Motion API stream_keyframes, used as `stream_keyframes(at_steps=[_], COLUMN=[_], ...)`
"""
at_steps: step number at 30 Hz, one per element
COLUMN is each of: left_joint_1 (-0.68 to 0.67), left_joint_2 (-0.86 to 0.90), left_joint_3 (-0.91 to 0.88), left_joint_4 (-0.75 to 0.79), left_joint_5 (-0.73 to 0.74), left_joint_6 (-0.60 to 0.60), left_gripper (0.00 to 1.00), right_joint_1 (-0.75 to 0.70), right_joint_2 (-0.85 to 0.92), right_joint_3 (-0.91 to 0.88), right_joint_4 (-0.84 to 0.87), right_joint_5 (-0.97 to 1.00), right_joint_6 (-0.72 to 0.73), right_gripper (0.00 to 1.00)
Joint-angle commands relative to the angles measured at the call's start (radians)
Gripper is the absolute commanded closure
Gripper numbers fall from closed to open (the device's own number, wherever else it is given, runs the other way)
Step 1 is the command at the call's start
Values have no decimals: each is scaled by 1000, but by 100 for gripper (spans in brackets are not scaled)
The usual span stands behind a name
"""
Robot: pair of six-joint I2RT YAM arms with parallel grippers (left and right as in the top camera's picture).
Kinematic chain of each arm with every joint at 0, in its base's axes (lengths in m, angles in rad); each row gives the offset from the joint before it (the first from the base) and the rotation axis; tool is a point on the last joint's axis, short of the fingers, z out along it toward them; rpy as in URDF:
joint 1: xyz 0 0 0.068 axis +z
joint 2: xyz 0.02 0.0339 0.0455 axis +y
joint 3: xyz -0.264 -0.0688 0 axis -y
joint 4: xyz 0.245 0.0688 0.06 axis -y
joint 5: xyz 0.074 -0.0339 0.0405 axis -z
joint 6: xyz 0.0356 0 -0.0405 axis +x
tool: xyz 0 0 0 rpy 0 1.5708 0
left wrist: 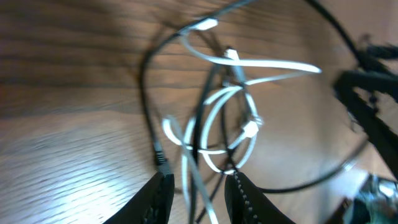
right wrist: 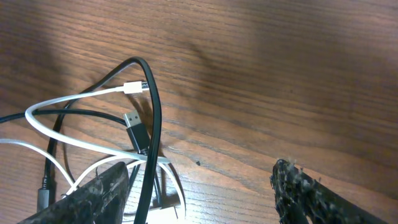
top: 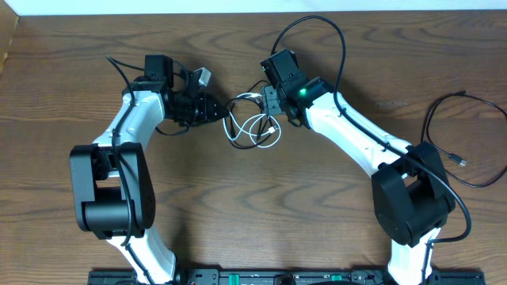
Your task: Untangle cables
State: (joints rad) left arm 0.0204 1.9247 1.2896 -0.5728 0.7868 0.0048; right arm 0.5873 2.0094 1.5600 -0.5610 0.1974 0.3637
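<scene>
Two grippers face each other over a brown wooden table (top: 261,214). On the left side, the left gripper (top: 211,109) points toward the middle, right at the edge of a little knot of cords. Its fingers (left wrist: 157,198) are only a little way apart. In its own blurry camera, a white strand and a dark strand run through the gap between them. Some space shows on each side of the strands, so they do not look pinched. In the middle of the table lie the cables, all looped together. The white cable (top: 265,133) makes a few round loops, and the black cable (right wrist: 157,118) winds over and through them. A small white plug (right wrist: 134,87) and a flat black plug (right wrist: 137,132) lie close together on the wood. On the right side of the knot, the right gripper (top: 273,103) sits at the knot's top edge. Its fingers (right wrist: 305,193) are spread wide and hold nothing. One finger covers part of the cords and the other is over bare wood. Far to the right, well apart from the knot, a thin black cord (top: 458,160) lies loose near the table's edge.
</scene>
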Motion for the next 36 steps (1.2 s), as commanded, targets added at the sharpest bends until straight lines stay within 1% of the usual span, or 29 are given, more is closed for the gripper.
stream_keyframes(at_steps=[1, 9, 11, 12, 13, 17, 20, 32, 36], left_joint_1=[0, -6, -6, -6, -6, -6, -6, -6, -6], left_joint_2=[-1, -1, -1, -1, -1, -1, -1, -1, -1], left_joint_3=[-5, -5, -5, -5, -5, -5, -5, -5, -5], left_joint_4=[2, 2, 2, 2, 2, -7, -17, -16, -16], left_joint_5=[-113, -113, -134, -151, -177, -335, -391, -392, -392], left_joint_6=[-74, -93, -93, -93, -97, -214, -246, -247, -247], left_gripper=[67, 68, 68, 68, 71, 72, 72, 70, 70], right_joint_1=[-4, -3, -3, -3, -3, -3, -3, -3, -3], right_joint_2=[7, 7, 7, 7, 7, 7, 7, 8, 8], right_joint_3=[-11, -11, -11, -11, -11, -11, -11, -11, -11], right_joint_4=[2, 11, 11, 11, 11, 11, 11, 11, 11], right_joint_5=[-18, -29, -33, -33, -33, -33, -33, -35, -64], right_joint_6=[6, 6, 7, 6, 6, 6, 6, 8, 50], right_gripper=[30, 30, 30, 30, 30, 30, 30, 30, 29])
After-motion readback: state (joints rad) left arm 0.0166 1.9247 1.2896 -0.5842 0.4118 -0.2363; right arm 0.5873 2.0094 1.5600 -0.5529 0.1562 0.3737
